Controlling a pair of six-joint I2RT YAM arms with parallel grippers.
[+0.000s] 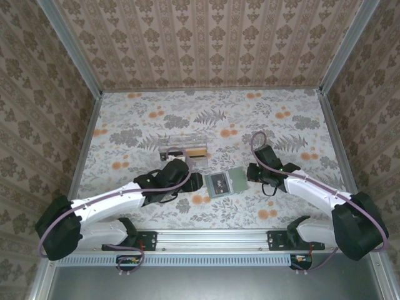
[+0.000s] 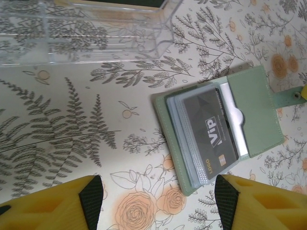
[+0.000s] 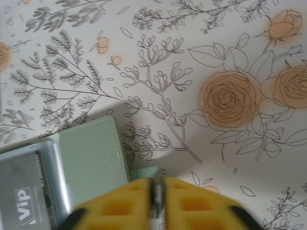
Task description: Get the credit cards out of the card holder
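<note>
Yellow-padded right gripper nips narrowly on the strap of the soft matte green card holder. Left gripper gapes wide near its glossy grey VIP card, with a rigid clear plastic box beyond.

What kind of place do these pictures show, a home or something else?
Probably a robot test cell dressed to look homely, not a real room. Patterned wallpaper panels sit in bare metal framing, the table has a floral print, and two arms are bolted to a rail at its near edge.
</note>
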